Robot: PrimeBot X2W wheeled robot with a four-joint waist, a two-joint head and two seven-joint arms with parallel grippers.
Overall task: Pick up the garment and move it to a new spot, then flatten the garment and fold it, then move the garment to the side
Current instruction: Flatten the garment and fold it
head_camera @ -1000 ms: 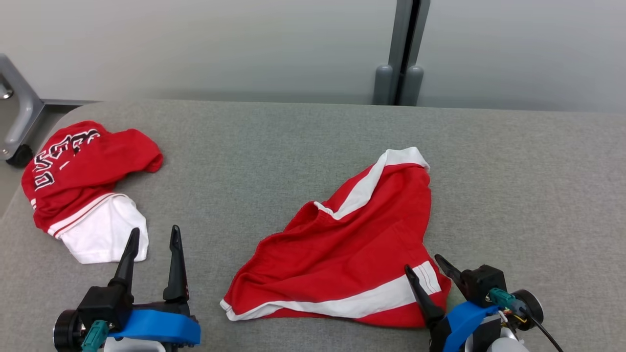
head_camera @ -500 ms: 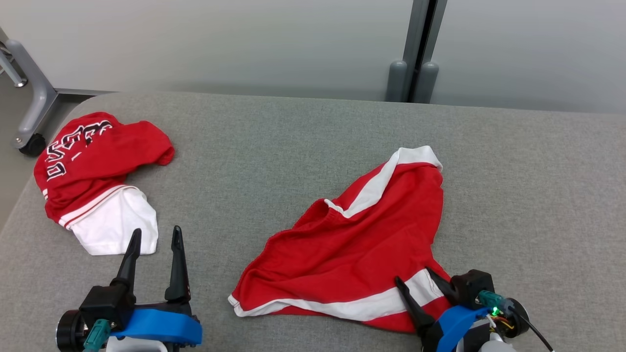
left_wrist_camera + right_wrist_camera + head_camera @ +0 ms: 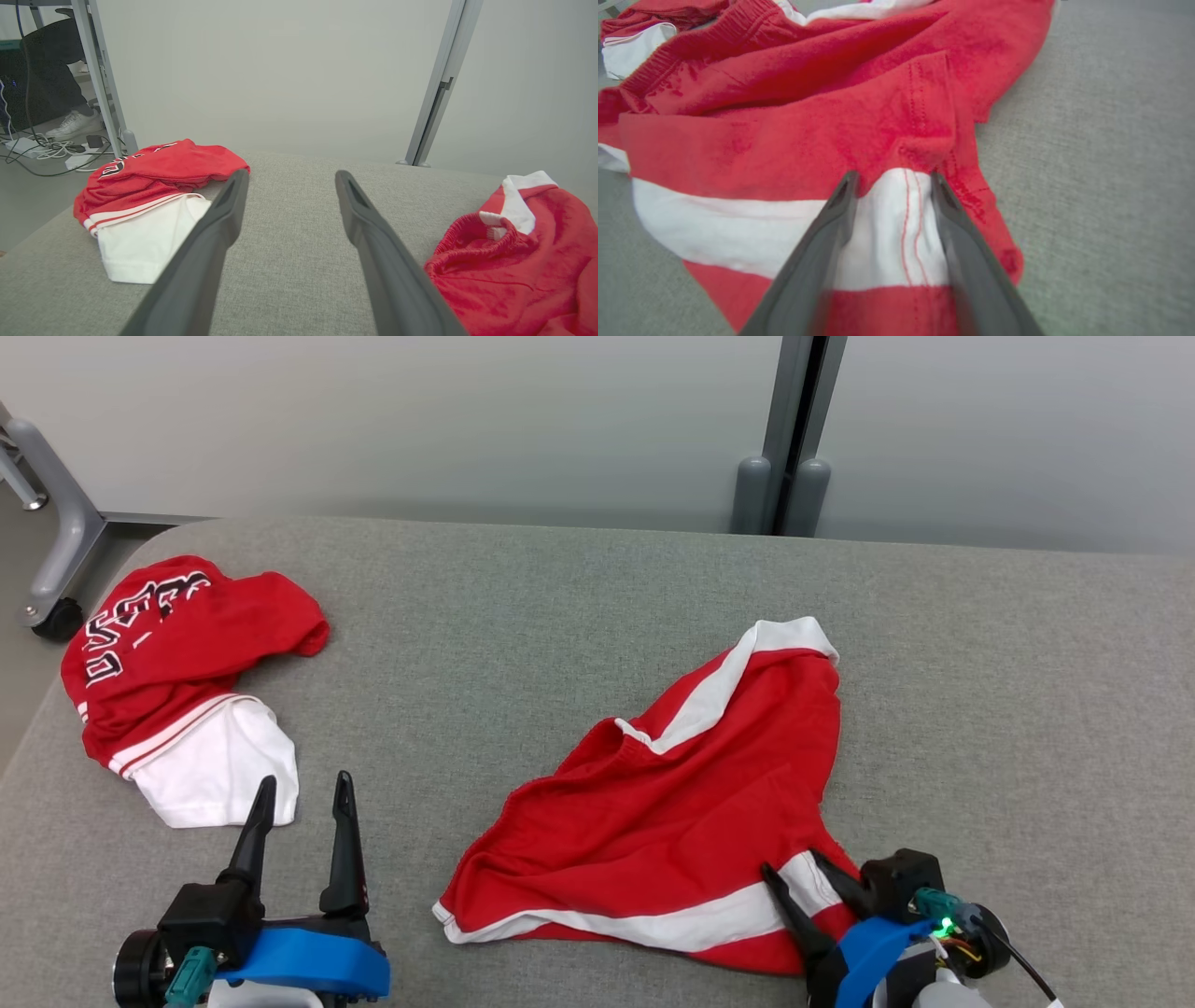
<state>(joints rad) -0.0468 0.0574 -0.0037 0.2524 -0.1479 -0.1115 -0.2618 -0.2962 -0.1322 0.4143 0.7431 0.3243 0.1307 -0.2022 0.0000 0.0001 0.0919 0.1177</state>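
Garment (image 3: 672, 803): red shorts w/ white trim, crumpled on the desk (image 3: 523, 607), right of centre in your head view. The elastic waistband is bunched toward the middle. One leg runs up to a white hem at the far end, and a white stripe follows the near edge.
R gripper (image 3: 790, 861): at the garment's near right corner, tips down on the white stripe.
R jaws: spread. In the R wrist view you see one each side of the double red stitch line, where the white stripe meets the red. Cloth lies between them, not pinched.
L gripper (image 3: 306, 779): lower left of the head view, over bare desk, fingers pointing away from the robot, touching nothing.
L jaws: wide apart, nothing between them.
2nd garment (image 3: 177, 653): red piece w/ black-and-white lettering and a white part, heaped at the desk's far left corner, well apart from the shorts. Its white part sits just past the L gripper's outer tip in the head view.
Bkgd: pale wall and a grey upright post (image 3: 794, 429) behind the desk; a caster (image 3: 54, 618) on the floor at far left.
L wrist view extras: a person's white shoe (image 3: 74, 123) and loose cables (image 3: 46, 151) on the floor beyond the desk.
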